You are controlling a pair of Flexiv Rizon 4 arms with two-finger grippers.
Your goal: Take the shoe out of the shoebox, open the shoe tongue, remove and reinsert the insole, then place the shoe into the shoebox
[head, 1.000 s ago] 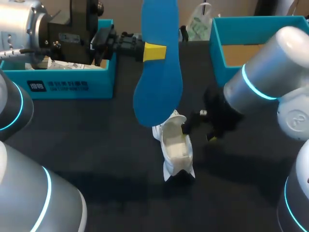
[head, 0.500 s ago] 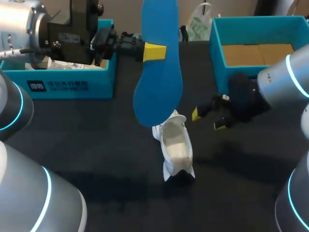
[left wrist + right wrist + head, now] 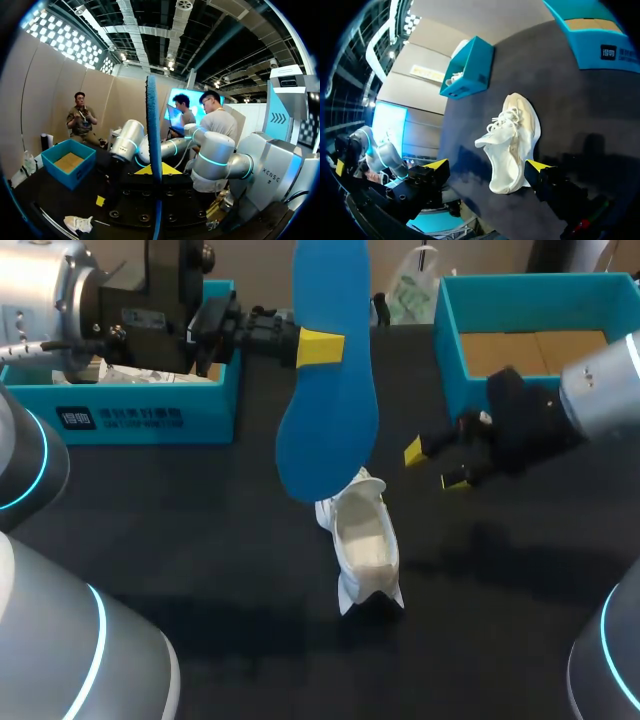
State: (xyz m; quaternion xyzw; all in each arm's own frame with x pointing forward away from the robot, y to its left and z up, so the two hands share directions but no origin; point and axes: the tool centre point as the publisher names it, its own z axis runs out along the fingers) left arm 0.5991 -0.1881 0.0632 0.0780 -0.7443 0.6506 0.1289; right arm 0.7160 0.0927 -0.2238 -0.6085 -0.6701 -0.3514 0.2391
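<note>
A dark worktop (image 3: 200, 540) fills the scene, with a robot arm coming in from each side. Two open teal boxes sit toward its far edge, well apart. The left teal box (image 3: 150, 420) holds a white shoe, and the right teal box (image 3: 520, 300) shows a bare brown cardboard floor.

Between the boxes a long blue insole (image 3: 330, 420) is raised above the worktop and stands upright. It is clamped near its upper half by the left end effector (image 3: 320, 347), whose fingers grip it from both sides.

Below the insole's lower end a white lace-up shoe (image 3: 365, 550) lies on the worktop, outside both boxes, with its opening facing up. Whether the insole touches the shoe cannot be told.

The right end effector (image 3: 434, 468) hovers just in front of the right teal box, beside the shoe but apart from it – its yellow-tipped fingers are spread wide and hold nothing.
</note>
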